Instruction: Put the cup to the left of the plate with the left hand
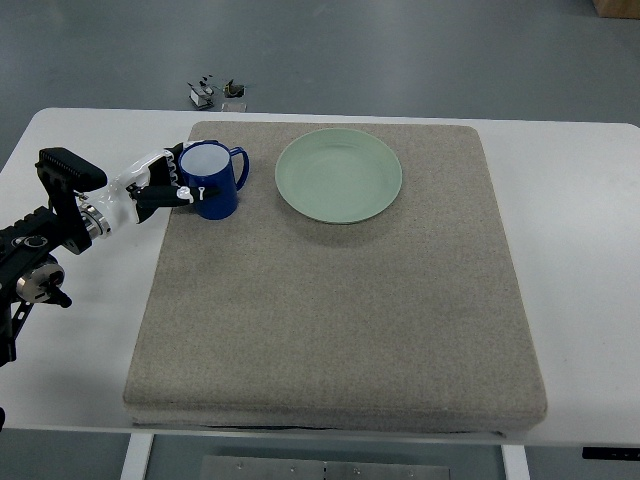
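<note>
Cup [212, 180], blue outside and white inside, stood upright on the far left part of the grey mat [330, 300], just left of the pale green plate [339, 175], with a narrow strip of mat between them. Its handle pointed toward the plate. The left hand [160, 185] reached in from the left edge, its fingers [180, 195] wrapped around the cup's left side, holding it. The mat lay on a white table [575, 250]. The plate sat on the mat's far middle part. Beyond the table's far edge, a few small dark objects [215, 92] lay on the floor, too small to identify
</note>
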### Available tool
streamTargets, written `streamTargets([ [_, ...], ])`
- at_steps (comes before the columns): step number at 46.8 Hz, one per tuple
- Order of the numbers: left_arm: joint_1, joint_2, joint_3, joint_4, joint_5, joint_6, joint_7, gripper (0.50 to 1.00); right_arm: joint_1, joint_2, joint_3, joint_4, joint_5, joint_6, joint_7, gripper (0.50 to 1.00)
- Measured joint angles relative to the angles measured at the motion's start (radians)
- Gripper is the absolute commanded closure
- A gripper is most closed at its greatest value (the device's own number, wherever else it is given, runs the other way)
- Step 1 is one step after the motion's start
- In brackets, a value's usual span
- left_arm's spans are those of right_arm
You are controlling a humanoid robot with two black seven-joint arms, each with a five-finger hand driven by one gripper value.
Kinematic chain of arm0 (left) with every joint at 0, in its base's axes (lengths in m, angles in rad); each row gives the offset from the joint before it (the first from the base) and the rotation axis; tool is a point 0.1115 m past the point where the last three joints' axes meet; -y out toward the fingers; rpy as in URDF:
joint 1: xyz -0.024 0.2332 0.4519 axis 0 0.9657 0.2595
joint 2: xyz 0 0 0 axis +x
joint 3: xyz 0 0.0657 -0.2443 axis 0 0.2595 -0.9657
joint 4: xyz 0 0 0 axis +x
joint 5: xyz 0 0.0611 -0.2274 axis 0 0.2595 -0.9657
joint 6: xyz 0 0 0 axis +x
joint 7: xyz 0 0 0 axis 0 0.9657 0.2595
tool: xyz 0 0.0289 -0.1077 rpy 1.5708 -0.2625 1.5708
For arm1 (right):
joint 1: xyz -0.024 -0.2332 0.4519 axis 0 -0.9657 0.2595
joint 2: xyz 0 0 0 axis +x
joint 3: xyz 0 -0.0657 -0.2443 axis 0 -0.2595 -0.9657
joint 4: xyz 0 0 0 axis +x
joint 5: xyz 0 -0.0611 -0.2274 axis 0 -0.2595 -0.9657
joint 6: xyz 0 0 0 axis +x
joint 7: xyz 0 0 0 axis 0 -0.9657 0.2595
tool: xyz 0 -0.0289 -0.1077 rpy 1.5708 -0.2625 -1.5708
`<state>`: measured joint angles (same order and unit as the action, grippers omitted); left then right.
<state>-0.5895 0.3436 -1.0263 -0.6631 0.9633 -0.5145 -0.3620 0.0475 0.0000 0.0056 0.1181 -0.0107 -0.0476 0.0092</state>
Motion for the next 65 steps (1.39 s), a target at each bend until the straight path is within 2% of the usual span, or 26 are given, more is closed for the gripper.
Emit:
streamTargets([
  [11, 0.0, 0.014, -0.002, -0.025, -0.003, -0.009, 0.0, 0.534, 0.0, 0.0, 0.0, 0.0, 0.0, 0.0, 0.0, 0.566],
  [14, 0.001, 0.024, -0.002, -0.033, -0.005, -0.009, 0.0, 0.504, 0.0, 0.0, 0.0, 0.0, 0.0, 0.0, 0.0, 0.566],
  [28, -0.003, 0.064, -0.005, -0.042, -0.117, -0.014, 0.004, 0.501, 0.0, 0.0, 0.0, 0.0, 0.0, 0.0, 0.0, 0.566],
  [37, -0.019, 0.092, -0.014, -0.047, -0.169, -0.08, 0.009, 0.5, 0.0, 0.0, 0.0, 0.0, 0.0, 0.0, 0.0, 0.566],
  [43, -0.056, 0.114, -0.004, -0.044, -0.294, -0.096, 0.028, 0.501, 0.0, 0.0, 0.0, 0.0, 0.0, 0.0, 0.0, 0.566],
  [47, -0.078, 0.117, -0.002, -0.037, -0.383, -0.097, 0.073, 0.5, 0.0, 0.0, 0.0, 0.0, 0.0, 0.0, 0.0, 0.566],
  [50, -0.091, 0.118, -0.002, -0.037, -0.458, -0.097, 0.132, 0.5, 0.0, 0.0, 0.0, 0.0, 0.0, 0.0, 0.0, 0.566],
  [58, -0.108, 0.117, -0.006, -0.035, -0.692, -0.097, 0.369, 0.5, 0.0, 0.0, 0.0, 0.0, 0.0, 0.0, 0.0, 0.566],
  [65, -0.132, 0.116, -0.007, -0.035, -0.866, -0.096, 0.496, 0.5, 0.0, 0.0, 0.0, 0.0, 0.0, 0.0, 0.0, 0.566],
])
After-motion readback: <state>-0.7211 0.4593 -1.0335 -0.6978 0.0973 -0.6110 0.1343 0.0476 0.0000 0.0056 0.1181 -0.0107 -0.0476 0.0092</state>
